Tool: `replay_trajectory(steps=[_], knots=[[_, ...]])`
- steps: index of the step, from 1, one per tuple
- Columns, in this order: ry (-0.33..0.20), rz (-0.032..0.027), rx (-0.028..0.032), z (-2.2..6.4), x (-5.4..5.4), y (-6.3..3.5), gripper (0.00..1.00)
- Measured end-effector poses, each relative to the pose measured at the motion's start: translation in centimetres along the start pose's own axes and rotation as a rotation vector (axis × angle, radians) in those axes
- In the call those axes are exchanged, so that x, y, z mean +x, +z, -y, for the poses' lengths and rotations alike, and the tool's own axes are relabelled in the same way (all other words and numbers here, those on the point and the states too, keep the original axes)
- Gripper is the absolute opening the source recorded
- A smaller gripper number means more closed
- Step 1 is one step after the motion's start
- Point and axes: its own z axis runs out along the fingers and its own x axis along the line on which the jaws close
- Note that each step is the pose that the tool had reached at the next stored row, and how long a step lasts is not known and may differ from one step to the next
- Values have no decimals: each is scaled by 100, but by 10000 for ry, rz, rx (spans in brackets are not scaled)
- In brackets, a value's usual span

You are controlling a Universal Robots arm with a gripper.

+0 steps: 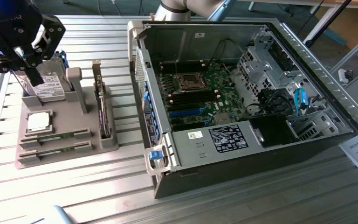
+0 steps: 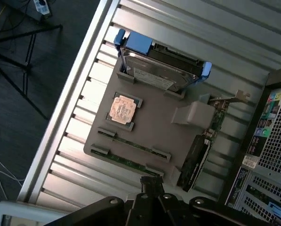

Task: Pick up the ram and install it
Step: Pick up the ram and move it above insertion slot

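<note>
Two ram sticks untouched in tray; gripper upper left, shut, empty. Approach step; grasp needs jaws opened.

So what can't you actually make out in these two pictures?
- Ram sticks: wrist view, edge-on in the grey holder, chips hidden.
- Hard drive: exterior view, upper part hidden behind the end effector.
- Motherboard memory slots: exterior view, too small to tell filled from empty.
</note>
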Motion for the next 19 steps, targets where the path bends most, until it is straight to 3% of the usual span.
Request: replay_trajectory(steps=[15,19], knots=[[-2725,-106,-44,2,1,0,10],[-3819,-152,-65,2,1,0,10]])
